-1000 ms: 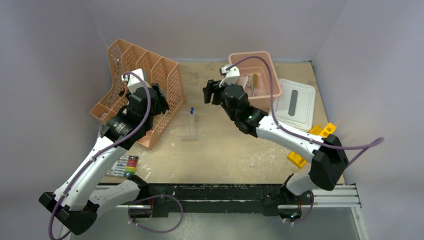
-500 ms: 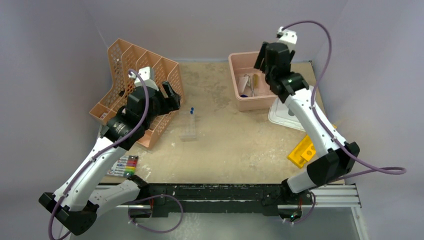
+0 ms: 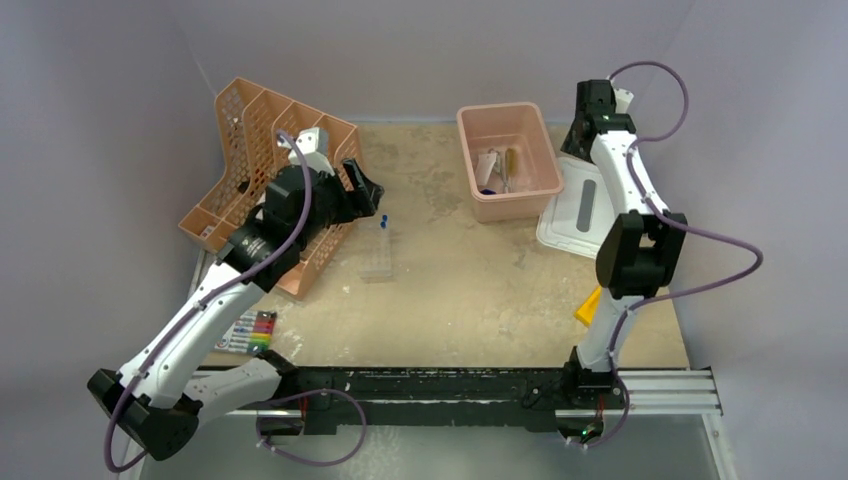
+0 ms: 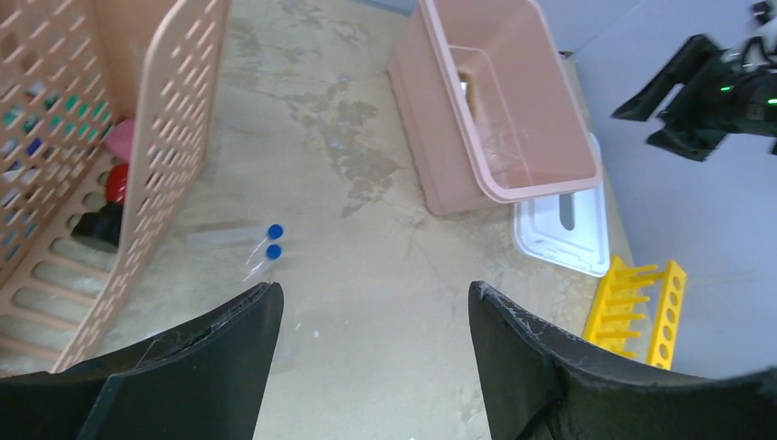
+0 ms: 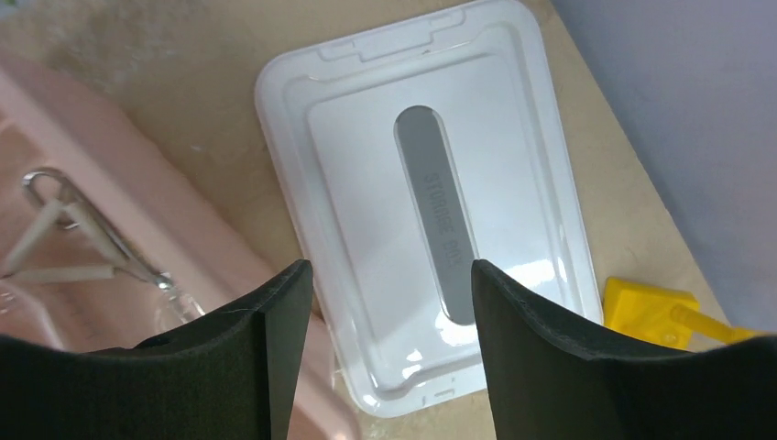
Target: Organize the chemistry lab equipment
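Top external view puts your left end effector [image 3: 365, 188] just off the right wall of the orange file organiser [image 3: 262, 125]. It hangs above the counter [image 3: 450, 290], near the far end of the clear tube rack [image 3: 377, 258]. Its jaws stand wide with nothing between them, and the left wrist view looks straight through the gap at bare counter. Two blue-capped tubes [image 4: 273, 241] sit at the far end of that rack, just right of the organiser.

Your right end effector [image 3: 588, 98] is up at the far right corner, above the white lid [image 5: 357, 156]. The lid lies flat on the counter just right of the pink bin [image 3: 500, 108]. Those jaws are wide as well and grip nothing. In the right wrist view you see the lid's long grey handle framed between them.

Inside the bin lie the metal forceps [image 5: 110, 243], along with some pale sticks and clear pieces that are too indistinct for you to name.

A yellow rack [image 4: 641, 307] lies on the counter on the near side of the lid, and the right arm partly hides it from above. The pack of markers [image 3: 250, 333] lies at the near left edge of the counter, beside the left arm.
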Robot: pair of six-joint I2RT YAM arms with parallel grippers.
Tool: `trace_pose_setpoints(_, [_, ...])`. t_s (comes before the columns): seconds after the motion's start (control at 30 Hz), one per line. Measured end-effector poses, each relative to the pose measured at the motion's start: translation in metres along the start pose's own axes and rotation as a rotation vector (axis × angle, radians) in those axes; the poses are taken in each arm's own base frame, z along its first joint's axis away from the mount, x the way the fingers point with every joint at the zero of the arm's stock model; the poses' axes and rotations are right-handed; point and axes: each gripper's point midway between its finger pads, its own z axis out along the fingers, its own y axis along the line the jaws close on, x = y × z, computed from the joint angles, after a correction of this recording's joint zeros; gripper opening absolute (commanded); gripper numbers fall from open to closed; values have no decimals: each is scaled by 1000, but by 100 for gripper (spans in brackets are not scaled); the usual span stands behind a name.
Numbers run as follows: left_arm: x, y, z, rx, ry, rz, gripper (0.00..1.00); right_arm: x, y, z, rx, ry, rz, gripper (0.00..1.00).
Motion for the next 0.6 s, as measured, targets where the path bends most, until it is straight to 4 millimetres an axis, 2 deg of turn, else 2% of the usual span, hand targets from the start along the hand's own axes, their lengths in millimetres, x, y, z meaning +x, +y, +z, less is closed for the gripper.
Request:
trace_pose_setpoints(0.13, [1, -12, 17, 38, 1, -18, 72, 13, -2, 47, 5, 80, -42, 68])
trace_pose_setpoints(0.3, [11, -16, 48, 33, 29, -30, 71, -4, 8, 92, -22, 76, -68, 69])
trace_pose_setpoints(0.4, [14, -19, 64, 28, 45, -29, 71, -9, 17, 109, -78, 77, -76, 69])
trace_pose_setpoints(0.6, [8, -27, 78, 37, 36, -28, 71, 3, 36, 127, -205, 114, -118, 70])
